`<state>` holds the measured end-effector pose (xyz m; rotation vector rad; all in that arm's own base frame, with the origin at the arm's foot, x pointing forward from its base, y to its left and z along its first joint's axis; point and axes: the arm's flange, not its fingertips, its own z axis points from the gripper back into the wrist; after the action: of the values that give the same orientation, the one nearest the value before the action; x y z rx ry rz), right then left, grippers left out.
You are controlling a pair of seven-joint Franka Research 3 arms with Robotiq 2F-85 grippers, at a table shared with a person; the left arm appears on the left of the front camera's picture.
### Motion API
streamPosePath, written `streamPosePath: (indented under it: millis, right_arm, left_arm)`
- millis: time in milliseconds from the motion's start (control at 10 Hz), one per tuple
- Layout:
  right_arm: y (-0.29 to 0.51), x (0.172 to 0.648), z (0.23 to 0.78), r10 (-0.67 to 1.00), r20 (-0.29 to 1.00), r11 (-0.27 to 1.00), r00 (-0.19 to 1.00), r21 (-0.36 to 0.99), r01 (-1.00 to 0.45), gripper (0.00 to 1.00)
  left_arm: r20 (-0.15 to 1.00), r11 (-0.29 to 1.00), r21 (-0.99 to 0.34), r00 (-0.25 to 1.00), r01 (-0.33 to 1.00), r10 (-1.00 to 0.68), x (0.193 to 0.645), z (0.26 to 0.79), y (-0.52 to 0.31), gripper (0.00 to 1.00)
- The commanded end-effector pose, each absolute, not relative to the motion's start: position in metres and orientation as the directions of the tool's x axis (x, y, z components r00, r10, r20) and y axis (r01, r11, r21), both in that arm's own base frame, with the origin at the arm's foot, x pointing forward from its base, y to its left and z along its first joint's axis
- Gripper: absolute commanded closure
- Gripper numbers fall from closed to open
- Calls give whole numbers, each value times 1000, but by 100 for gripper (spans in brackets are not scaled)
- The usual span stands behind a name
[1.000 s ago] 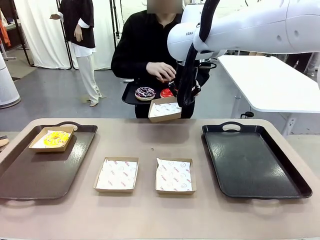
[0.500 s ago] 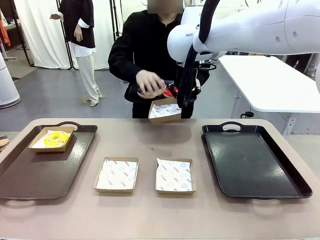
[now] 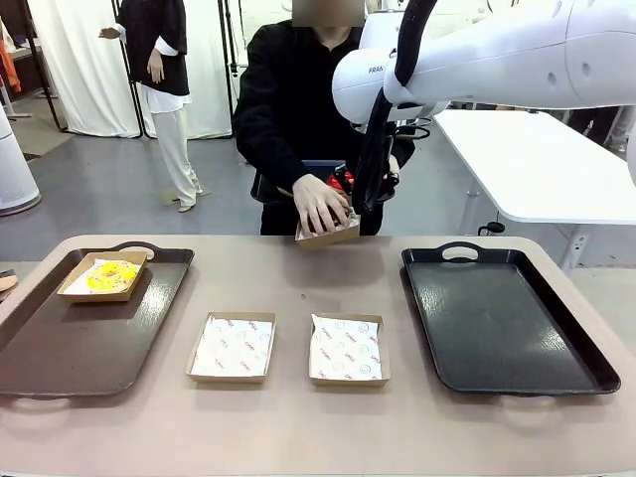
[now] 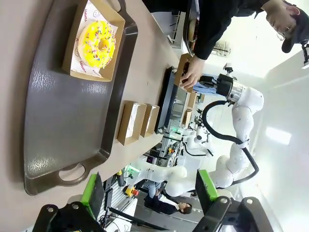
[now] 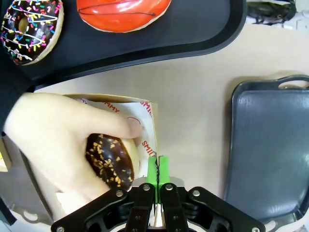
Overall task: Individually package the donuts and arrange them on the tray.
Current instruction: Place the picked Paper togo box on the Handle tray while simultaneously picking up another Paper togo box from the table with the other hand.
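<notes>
My right gripper is shut on the edge of a paper-lined cardboard box, holding it up at the table's far side. The person's hand lowers the dark chocolate donut into this box. The glossy red donut and the sprinkled purple donut lie on the black tray that the person holds. The yellow donut sits boxed on the brown tray. My left gripper is open off to the side of that tray, holding nothing.
Two empty paper-lined boxes lie side by side in the middle of the table. An empty black tray lies on the right. The person stands at the far edge.
The person's hand has come off their tray with the chocolate donut and down into the box that my right gripper holds. Both arms have stayed still.
</notes>
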<state>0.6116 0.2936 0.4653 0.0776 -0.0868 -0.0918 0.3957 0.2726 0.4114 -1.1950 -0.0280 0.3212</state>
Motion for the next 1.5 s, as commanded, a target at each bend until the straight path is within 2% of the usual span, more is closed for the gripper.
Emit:
streamPosePath:
  millis: [0, 1200, 1300, 1400]
  right_arm:
    - [293, 611, 467, -96, 86, 993, 992, 83, 89, 100]
    - [294, 612, 465, -95, 83, 993, 992, 81, 88, 99]
    - [282, 595, 476, -10, 134, 998, 991, 68, 0, 99]
    - [260, 584, 488, -6, 168, 998, 986, 64, -5, 99]
  left_arm:
    - [-147, 328, -916, 954, -232, 263, 394, 412, 274, 0]
    - [-147, 327, -916, 954, -230, 260, 396, 411, 272, 0]
    - [-126, 386, -896, 958, -222, 258, 387, 423, 258, 0]
    - [-69, 482, -862, 978, -159, 198, 392, 438, 244, 0]
